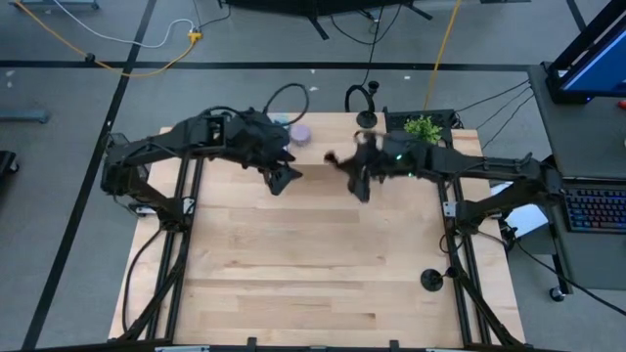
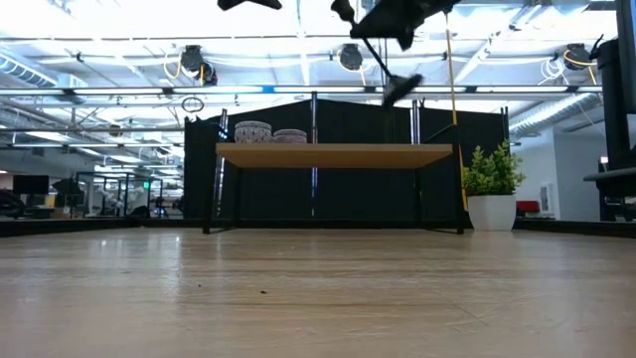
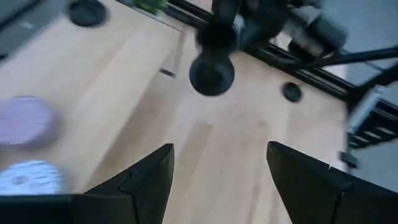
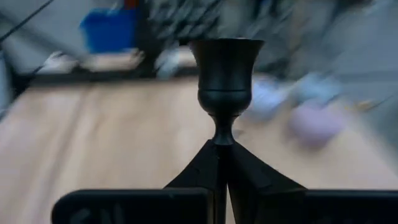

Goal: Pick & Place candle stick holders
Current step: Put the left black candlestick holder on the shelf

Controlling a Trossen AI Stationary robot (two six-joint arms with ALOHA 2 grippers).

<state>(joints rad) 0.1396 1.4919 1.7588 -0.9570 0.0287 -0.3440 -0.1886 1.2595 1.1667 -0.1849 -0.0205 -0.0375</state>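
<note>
Right gripper (image 4: 222,163) clamped on stem of small matte-black candle stick holder (image 4: 225,81), lifted above table centre. Left gripper (image 3: 217,171) apart, empty. Two other black holders (image 1: 431,280) (image 1: 367,119) unmoved; placement pending.

Two arms, matte black and angular — the left arm (image 1: 186,137) at upper left of the high view, the right arm (image 1: 469,164) at centre right with a small green light. Each gripper's fingers (image 3: 146,180) are black, wedge-shaped, flat-faced — thick at the base.
</note>
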